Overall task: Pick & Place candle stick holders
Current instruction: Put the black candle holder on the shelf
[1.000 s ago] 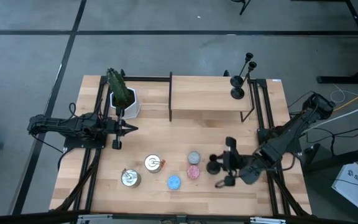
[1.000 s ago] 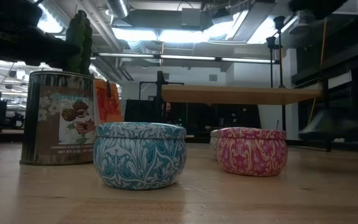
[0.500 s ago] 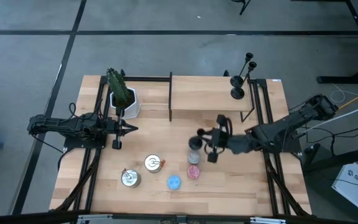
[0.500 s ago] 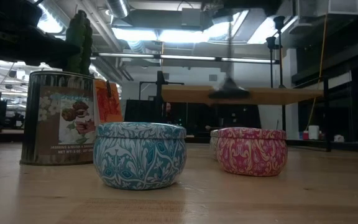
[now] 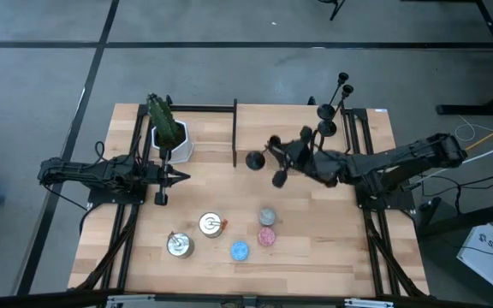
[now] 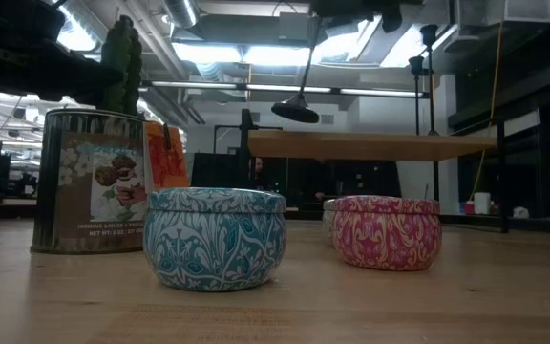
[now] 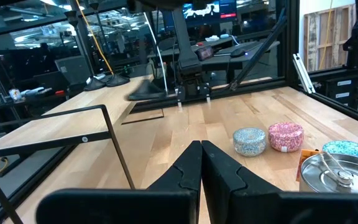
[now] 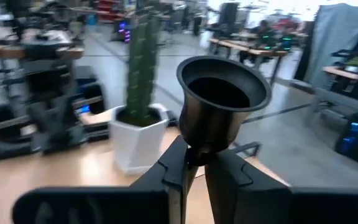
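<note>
We are holding one black candle holder in our right gripper, up in the air over the wooden shelf near the middle of the table. From above, the holder is lying tilted, with its round base pointing toward the left arm's side and its stem running back into the fingers. In the right wrist view the two fingers are closing around the thin stem just below the small cup, so the jaws are clamped on the holder. In the low view the base is hanging above the shelf edge, not touching it.

Two more black candle holders are standing upright at the shelf's far right end, just beside our right arm.

Our left gripper is waiting over the table's left side, near the white pot with the cactus. In the left wrist view its fingers are pressing together with nothing between them.

Toward the front of the table we are seeing the small round tins: grey, pink, blue, and two silver ones.
</note>
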`<state>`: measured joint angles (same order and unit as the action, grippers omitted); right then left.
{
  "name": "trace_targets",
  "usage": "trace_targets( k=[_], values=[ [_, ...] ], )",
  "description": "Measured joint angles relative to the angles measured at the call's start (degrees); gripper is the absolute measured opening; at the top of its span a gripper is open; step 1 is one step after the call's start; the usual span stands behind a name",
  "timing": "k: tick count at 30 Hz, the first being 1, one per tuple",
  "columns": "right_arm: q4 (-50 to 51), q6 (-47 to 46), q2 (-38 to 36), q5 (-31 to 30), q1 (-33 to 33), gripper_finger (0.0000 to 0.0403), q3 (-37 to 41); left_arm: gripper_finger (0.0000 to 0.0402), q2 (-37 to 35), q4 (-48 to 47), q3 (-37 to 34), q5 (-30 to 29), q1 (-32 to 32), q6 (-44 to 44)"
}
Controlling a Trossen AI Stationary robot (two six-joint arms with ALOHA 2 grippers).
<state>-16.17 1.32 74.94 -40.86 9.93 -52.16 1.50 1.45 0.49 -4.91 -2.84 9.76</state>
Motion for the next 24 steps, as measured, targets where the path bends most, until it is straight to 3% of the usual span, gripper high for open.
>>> trace_targets(
  k=[13, 20, 24],
  values=[
    [-2.96, -0.37, 0.02, -5.74, -7.40, 0.0036, -0.18, 0.0004, 0.00, 0.00, -0.01, 0.00, -0.01, 0.00],
    [3.07, -0.52, 0.04, -5.10, -8.48, 0.0035, -1.55, 0.0004, 0.00, 0.01, -0.01, 0.00, -0.02, 0.00],
    [3.08, -0.87, 0.03, -7.62, -8.28, 0.0035, -1.66, 0.0004, 0.00, 0.00, 0.00, 0.00, -0.02, 0.00]
  ],
)
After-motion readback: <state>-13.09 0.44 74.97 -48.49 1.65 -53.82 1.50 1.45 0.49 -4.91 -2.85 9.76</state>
